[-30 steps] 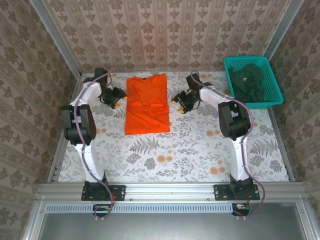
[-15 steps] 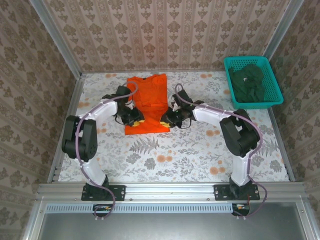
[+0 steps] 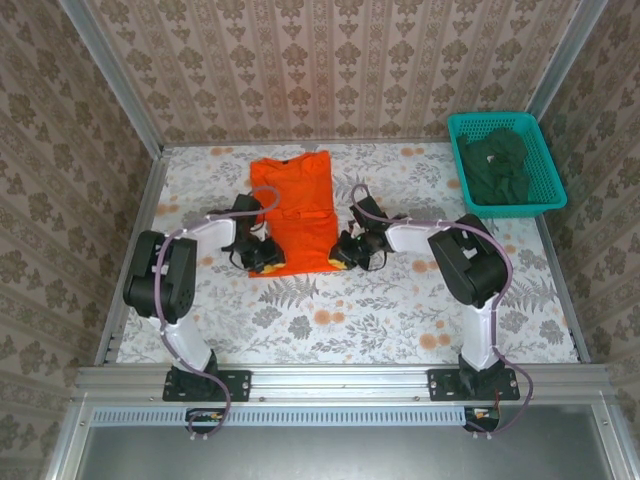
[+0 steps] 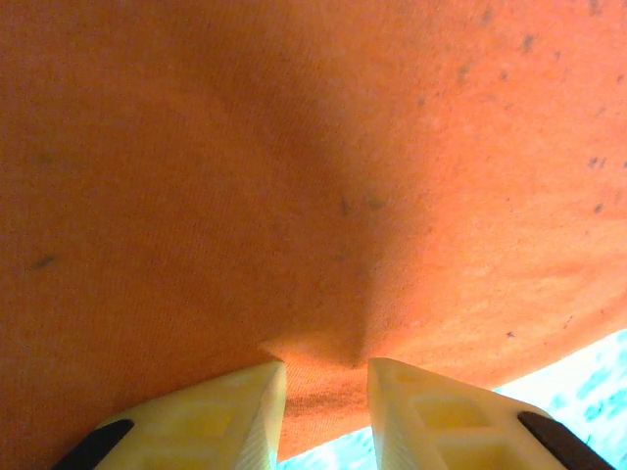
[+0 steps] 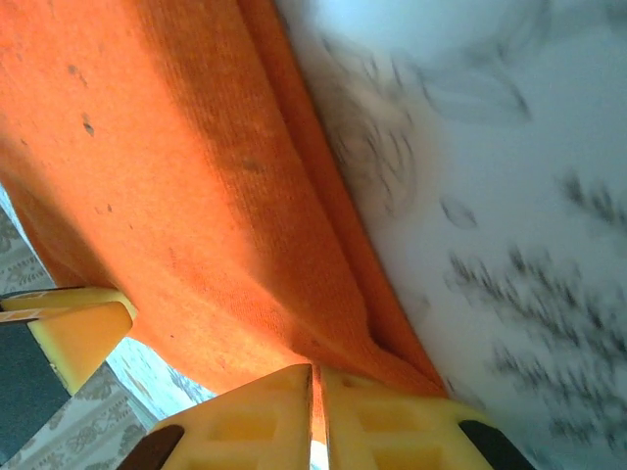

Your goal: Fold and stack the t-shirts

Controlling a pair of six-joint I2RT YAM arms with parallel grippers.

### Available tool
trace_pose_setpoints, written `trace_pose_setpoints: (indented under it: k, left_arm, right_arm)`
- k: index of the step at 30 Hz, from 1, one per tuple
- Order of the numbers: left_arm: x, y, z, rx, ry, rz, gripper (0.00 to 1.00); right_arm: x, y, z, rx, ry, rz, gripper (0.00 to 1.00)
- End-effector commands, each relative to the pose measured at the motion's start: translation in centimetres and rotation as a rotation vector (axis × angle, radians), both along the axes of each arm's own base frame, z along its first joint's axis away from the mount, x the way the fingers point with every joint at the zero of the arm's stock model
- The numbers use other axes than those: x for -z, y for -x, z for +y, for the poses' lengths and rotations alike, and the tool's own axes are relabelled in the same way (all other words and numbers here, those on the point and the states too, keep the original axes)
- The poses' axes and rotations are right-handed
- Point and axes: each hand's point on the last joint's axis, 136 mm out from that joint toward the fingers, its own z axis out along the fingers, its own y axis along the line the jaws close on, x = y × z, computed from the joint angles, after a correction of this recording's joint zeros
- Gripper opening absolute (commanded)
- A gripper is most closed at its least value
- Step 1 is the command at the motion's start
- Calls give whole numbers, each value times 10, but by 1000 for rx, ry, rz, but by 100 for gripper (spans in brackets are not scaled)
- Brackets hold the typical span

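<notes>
From the overhead camera, the bright orange fabric t-shirt (image 3: 292, 205) lies flat on the floral-patterned worktop (image 3: 400, 300). It sits toward the far middle with its collar pointing at the back wall and its sides folded in, so it forms a narrow panel. The left fingers (image 3: 268, 262) sit at the near left corner of its hem and the right fingers (image 3: 343, 258) at the near right corner, both touching the cloth. From this height the tips are too small to show whether they grip. Well apart, in the far right corner, a teal plastic mesh basket (image 3: 515, 209) holds crumpled dark green fabric t-shirts (image 3: 498, 165).

In the left wrist camera, orange cloth covers almost everything. The two pale yellow left fingers (image 4: 225, 416) rise from the bottom edge, slightly apart, with a small puckered ridge of the shirt lying between their tips. The cloth lies loose there. Past the finger on the right of this view the hem ends, and a sliver of pale worktop (image 4: 578, 382) shows.

In the right wrist camera, the right fingers (image 5: 392, 426) are pressed almost together, with only a thin edge of orange caught in the slit between them. The shirt's layered side edge runs diagonally down to that point. The shirt lies to the left of the edge, and blurred leaf-patterned worktop (image 5: 509, 196) lies to the right.
</notes>
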Motion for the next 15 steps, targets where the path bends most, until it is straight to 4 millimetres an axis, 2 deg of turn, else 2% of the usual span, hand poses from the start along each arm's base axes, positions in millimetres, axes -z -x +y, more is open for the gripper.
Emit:
trace_pose_setpoints:
  k: [1,5,8,11,15]
  left_arm:
    - [12,60,18,56,-89,143,31]
    - [7,96,19,79,-91,188,32]
    - [-1,112,23,79,-94,205,35]
    - [-15,111,25,76,-93,175,38]
    - [-34,93,13,57,-21,130,41]
  right_arm:
    - [44,63,-32,-20,154,164,15]
    - [40,104,-37,-59,168,184,15]
    - [31,123,-35,-96,161,172,19]
    - [11,124,-28,-138,139,125,25]
    - [-13,106,-18,-168,132,58,30]
